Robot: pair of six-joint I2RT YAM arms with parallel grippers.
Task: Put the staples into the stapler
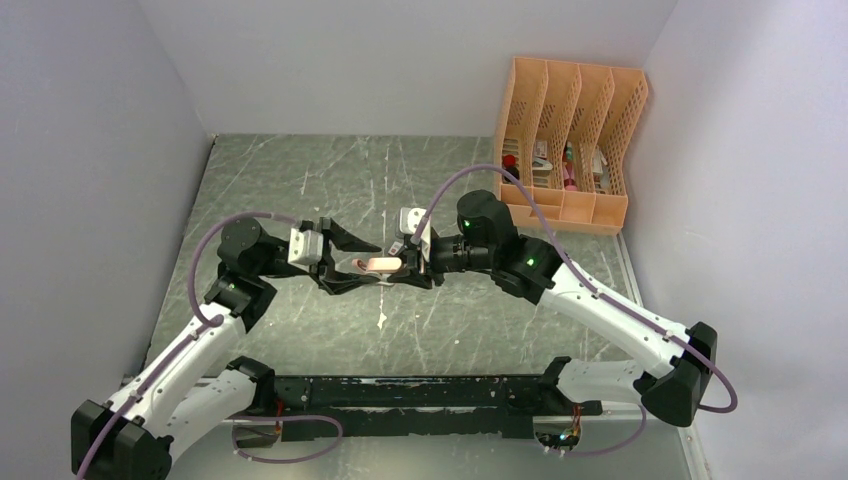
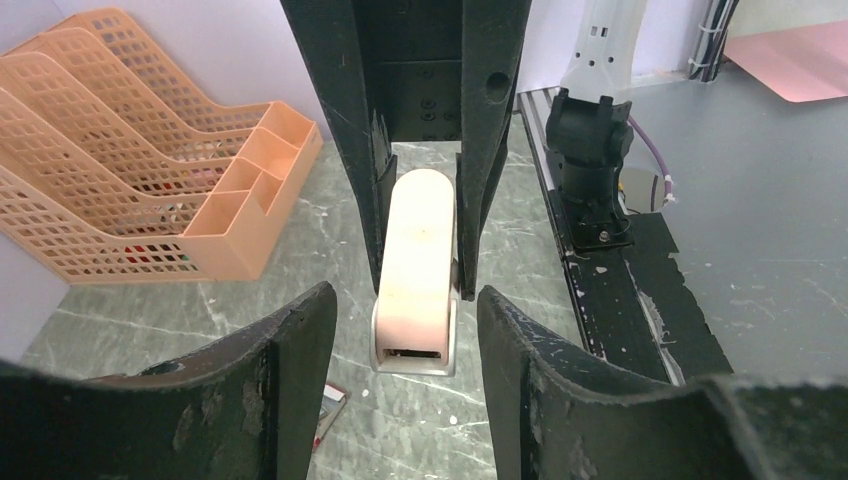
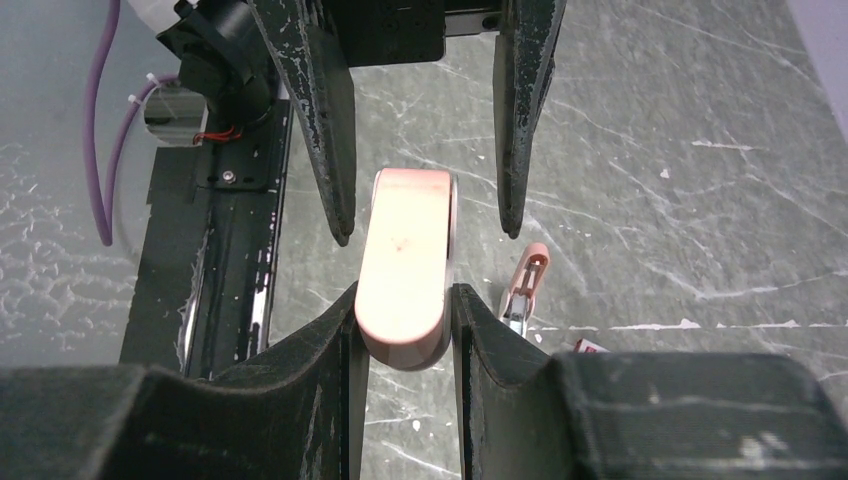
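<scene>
The salmon-pink stapler (image 1: 378,264) (image 2: 415,270) (image 3: 405,270) hangs level above the green table. My right gripper (image 1: 408,266) (image 3: 405,300) is shut on its rounded rear end. My left gripper (image 1: 372,264) (image 2: 405,305) faces it, open, with its fingers (image 3: 335,190) on either side of the stapler's metal front end without touching it. Of the staples I see only a corner of the red-and-white box (image 2: 330,408) (image 3: 590,346), lying on the table below the grippers. No strips are visible.
A small pink-and-metal piece (image 3: 525,285) lies on the table beside the box. A peach desk organiser (image 1: 565,140) (image 2: 150,180) stands at the back right. The black base rail (image 1: 420,395) runs along the near edge. Grey walls enclose the table.
</scene>
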